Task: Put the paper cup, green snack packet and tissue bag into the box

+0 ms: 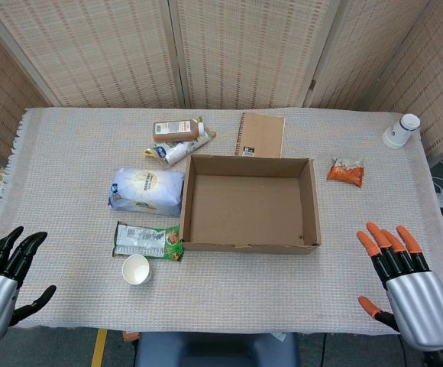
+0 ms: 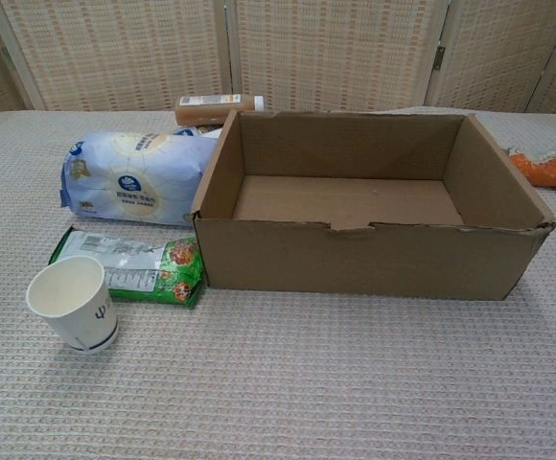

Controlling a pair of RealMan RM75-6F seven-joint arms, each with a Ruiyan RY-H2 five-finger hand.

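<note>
Box [image 1: 250, 203] sits open-topped on the table; just left of it lie the tissue bag [image 1: 147, 190], green snack packet [image 1: 147, 241] and, apparently upright, paper cup [image 1: 136, 269]. Left hand [image 1: 4, 283] and right hand [image 1: 405, 279] hover spread, holding nothing.

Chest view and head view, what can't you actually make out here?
- Both robot hands, left and right: outside the chest view.
- White container: cut by the chest view's right edge.
- Brown bottle: partly hidden behind the box in chest view.
- Tissue bag print: too small to read.
</note>
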